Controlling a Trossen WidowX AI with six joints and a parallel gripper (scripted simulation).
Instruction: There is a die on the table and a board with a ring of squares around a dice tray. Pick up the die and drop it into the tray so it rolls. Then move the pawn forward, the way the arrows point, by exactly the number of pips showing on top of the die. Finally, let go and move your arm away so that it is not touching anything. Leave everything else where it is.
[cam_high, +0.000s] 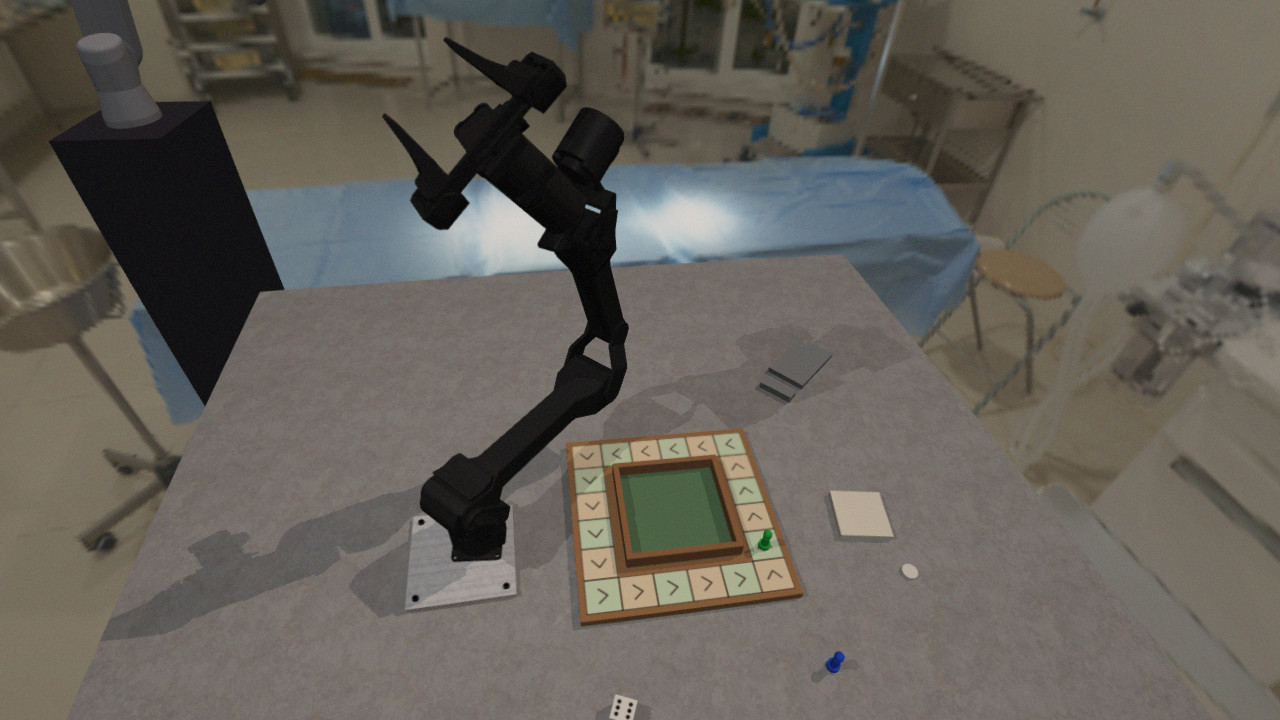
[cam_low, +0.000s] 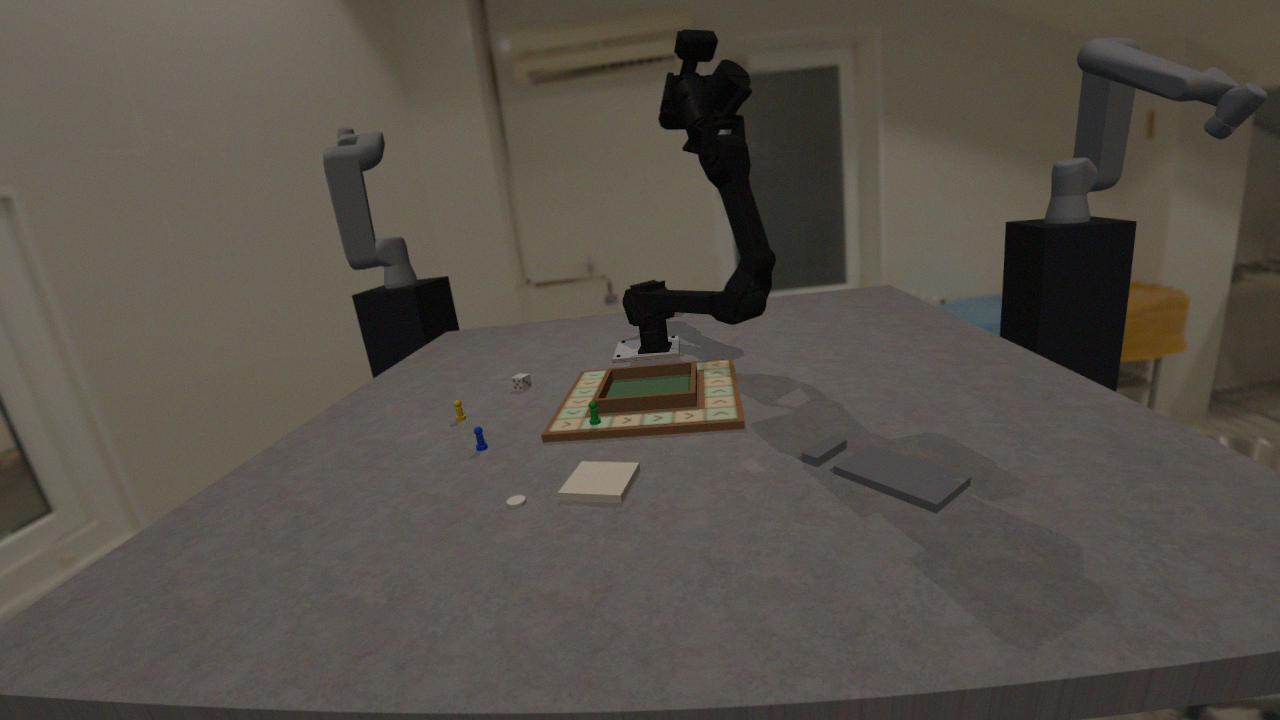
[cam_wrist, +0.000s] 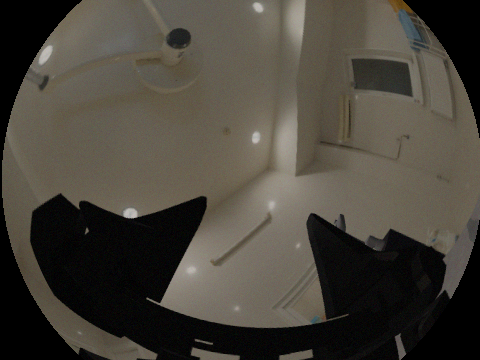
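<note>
Top view: gripper (cam_high: 414, 82) raised high, fingers spread wide, holding nothing.
Die (cam_high: 622, 707): near table (cam_high: 313, 376) front edge, well apart from board (cam_high: 684, 605).
Pawn (cam_high: 764, 540): on board's right side.

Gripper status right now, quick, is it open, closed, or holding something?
Gripper: open, jaws spread wide, holding nothing, raised high above the table.

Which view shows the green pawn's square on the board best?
The top view: the green pawn stands on the board's right column, second square up from the near-right corner. The exterior view shows it smaller, squares foreshortened. The wrist view shows only ceiling and the open gripper.
</note>
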